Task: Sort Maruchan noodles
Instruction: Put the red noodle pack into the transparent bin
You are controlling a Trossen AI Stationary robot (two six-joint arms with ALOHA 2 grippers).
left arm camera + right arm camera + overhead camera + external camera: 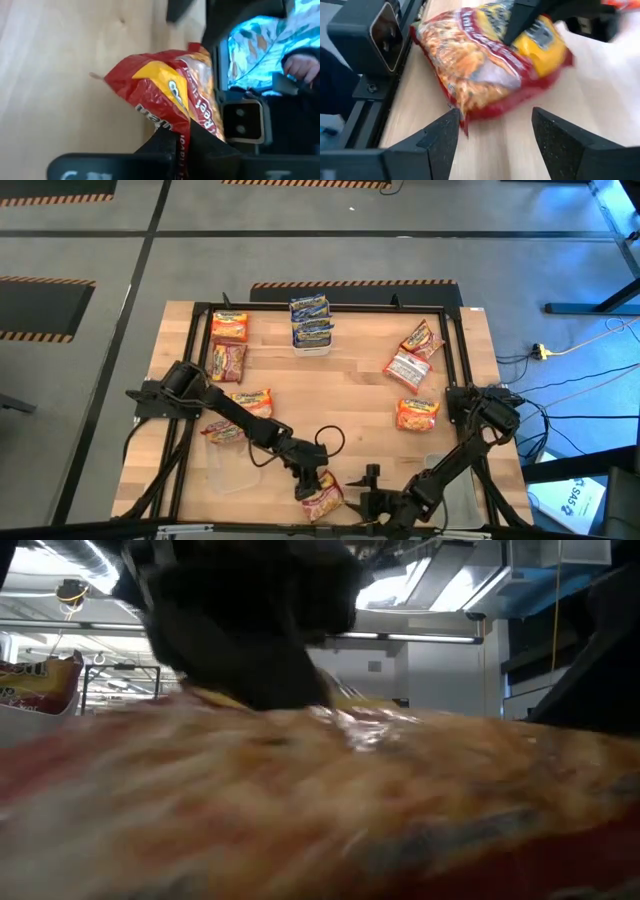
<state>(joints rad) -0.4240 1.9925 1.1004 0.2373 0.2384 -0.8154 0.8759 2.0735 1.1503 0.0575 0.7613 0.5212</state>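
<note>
At the near edge of the wooden table [340, 390], a red packet [322, 498] of crinkled glossy plastic, rectangular and printed with yellow noodles, is held up off the table near the black frame rail. The left gripper [308, 480] has its dark fingers [165, 142] clamped on this packet's yellow-labelled end. Just to its right, the right gripper [492, 135] faces the same packet with its fingers [565, 140] apart, holding nothing. A clear plastic tub [232, 466] sits left of the packet. Farther out lie two orange packets [250, 402] on the left and another [417, 413] on the right. At the far side, blue packets [311, 320] stand in a white tub [311, 347], with red and orange packets [229, 342] far left and two more [415, 352] far right.
</note>
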